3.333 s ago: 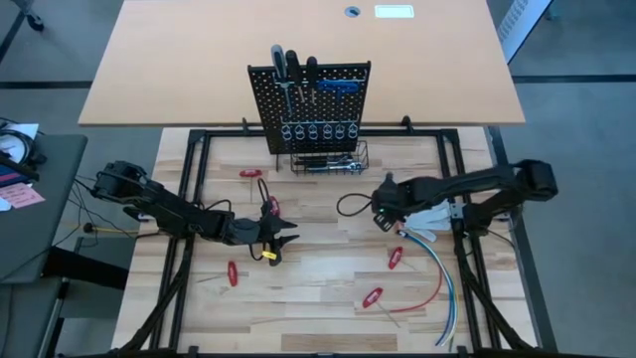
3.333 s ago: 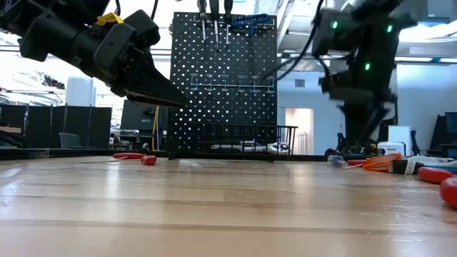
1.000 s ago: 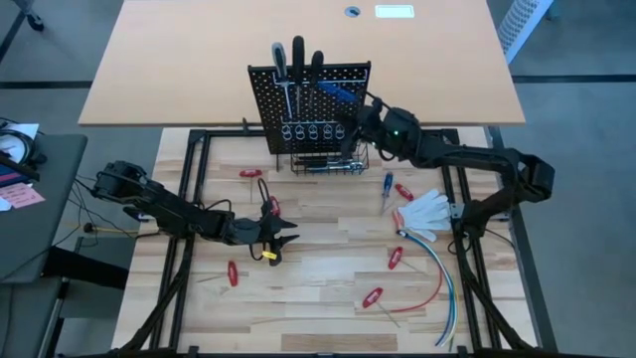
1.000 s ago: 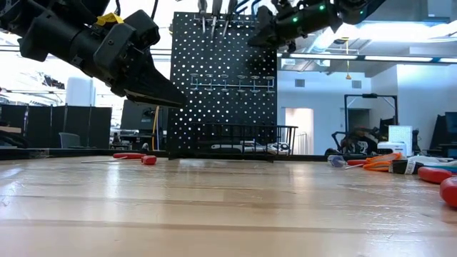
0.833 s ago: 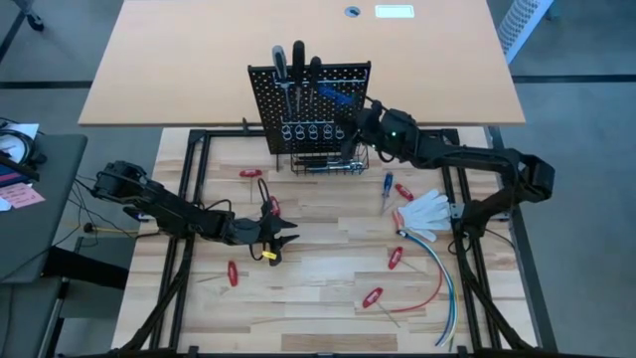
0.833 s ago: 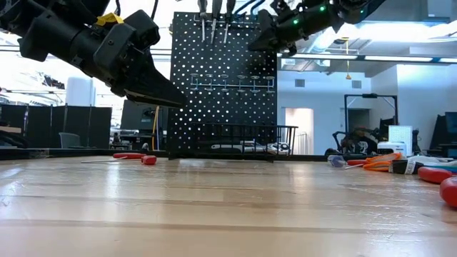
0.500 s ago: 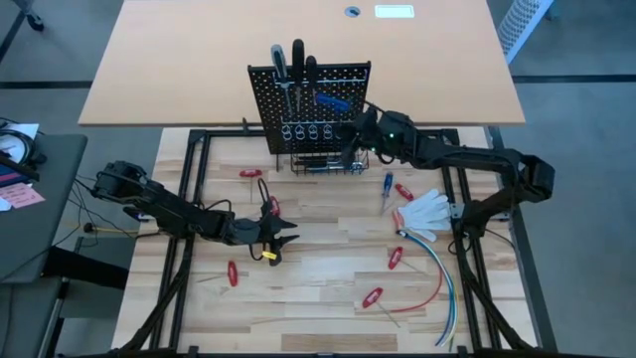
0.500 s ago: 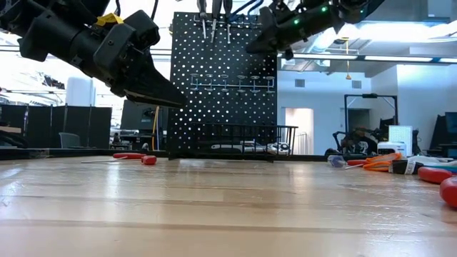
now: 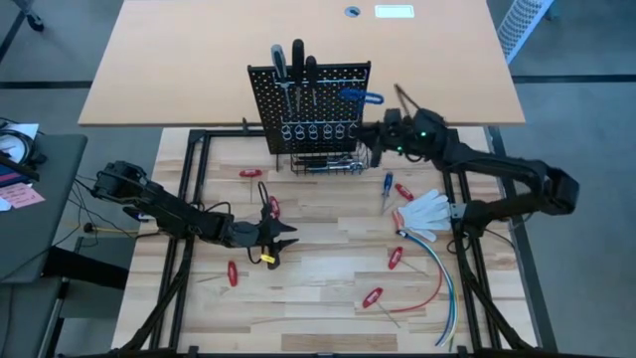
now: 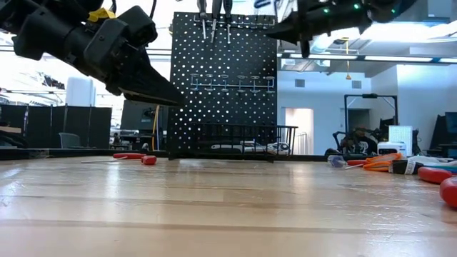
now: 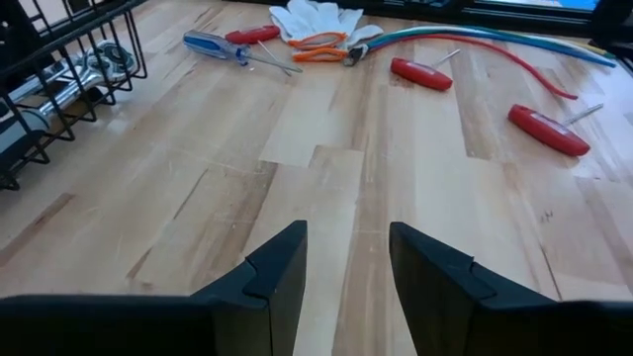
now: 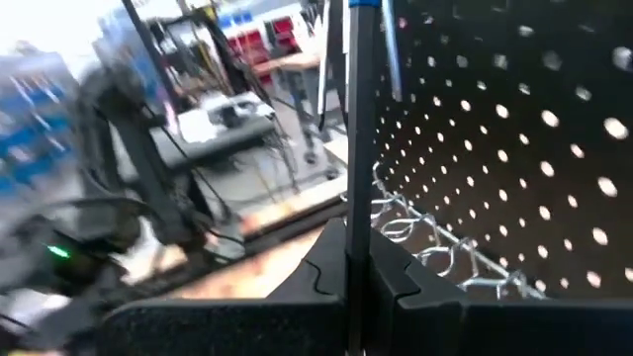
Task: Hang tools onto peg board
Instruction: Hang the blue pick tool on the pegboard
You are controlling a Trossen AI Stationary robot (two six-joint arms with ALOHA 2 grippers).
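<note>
Right gripper (image 9: pixel 376 139) is up beside the peg board (image 9: pixel 308 104), at about two o'clock from table centre in the high view, just off the panel's right edge. Its fingers are pinched tight on a thin metal shaft (image 12: pixel 358 148); in the right wrist view that shaft rises straight out from between the closed jaws, right beside the perforated face. A blue handle (image 9: pixel 360 96) shows at the board's upper right in the high view, close to that gripper; whether the shaft belongs to it, I can't tell for certain.

On the board itself, dark-handled screwdrivers (image 9: pixel 294 58) stand along the top, and the row of ring holders (image 9: pixel 314 130) sits below them. The wire basket (image 9: pixel 328 159) at the base holds silver tools.

Left gripper (image 9: pixel 278 235) hangs low over the wood at about eight o'clock, well apart from the board. Its fingers (image 11: pixel 282 272) stand partly open with bare table between them, holding nothing.

Loose tools are scattered on the tabletop (image 9: pixel 318 288): a red-handled one (image 9: pixel 249 173) at ten o'clock near the board, another (image 9: pixel 233 272) at seven o'clock, two more (image 9: pixel 396 257) and (image 9: pixel 373 296) at four to five o'clock. A blue screwdriver (image 9: pixel 387 186) lies at three o'clock, just beside a white glove (image 9: pixel 425 209), with the red, blue and white cables (image 9: pixel 442 273) curving away below it.
</note>
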